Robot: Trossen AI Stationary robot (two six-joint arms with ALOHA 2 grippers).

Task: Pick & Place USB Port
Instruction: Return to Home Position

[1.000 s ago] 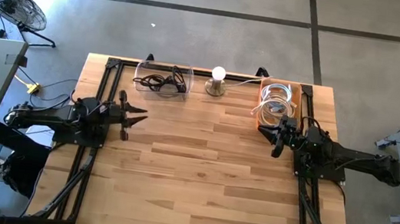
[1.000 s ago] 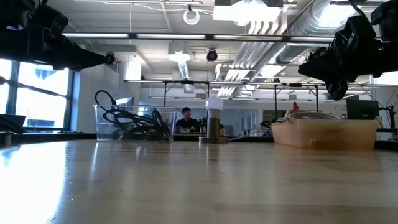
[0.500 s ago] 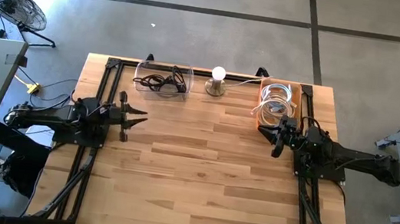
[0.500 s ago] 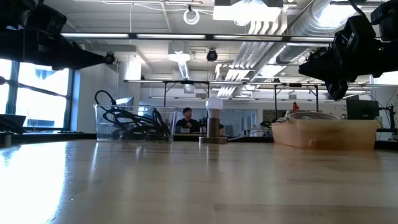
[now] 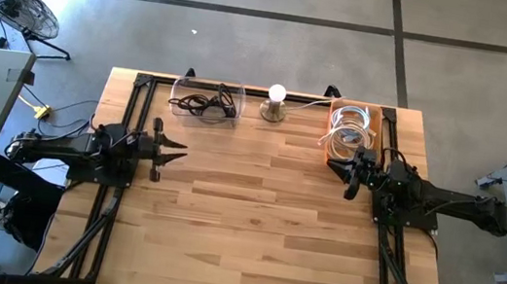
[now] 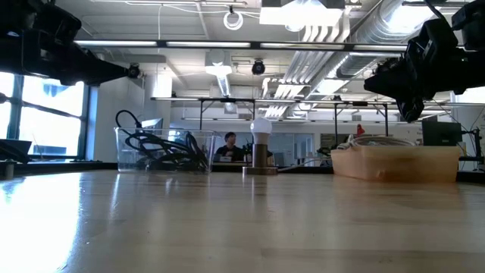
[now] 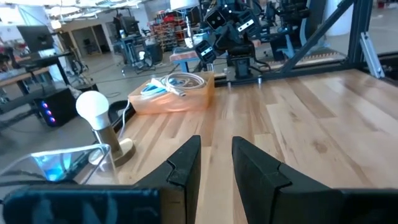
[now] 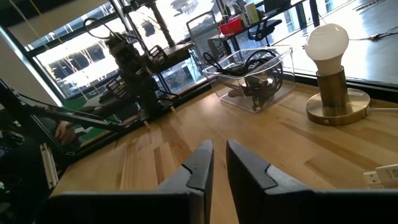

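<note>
Looks like the sorting is done and we're on the last bit: both arms parking at home.

Going by the overhead view, the bench (image 5: 252, 230) is bare in the middle. The black USB cable (image 5: 205, 106) sits coiled in the clear bin (image 5: 177, 93) at about 11 o'clock. The orange bin (image 5: 377, 129) is at about 1 o'clock with white cable (image 5: 345, 134) piled inside. A bulb (image 5: 277, 93) on a little stand is at 12, between the two bins.

The left gripper (image 5: 176, 154) hangs over the bench edge at 9 o'clock, pointing inward, well apart from the clear bin. Its fingers are a bit apart with nothing between them. The right gripper (image 5: 343, 171) is at 3 o'clock, just below the orange bin. Its fingers have only a sliver of a gap and are also empty. From the low camera both arms look well clear of the bench top.

My guess for the next move: nothing fancy. Just finish tucking the arms in and settle, or stop if they're already home. Only thing I'd watch is the right gripper being that close to the orange bin, so no swinging toward 1 o'clock.
</note>
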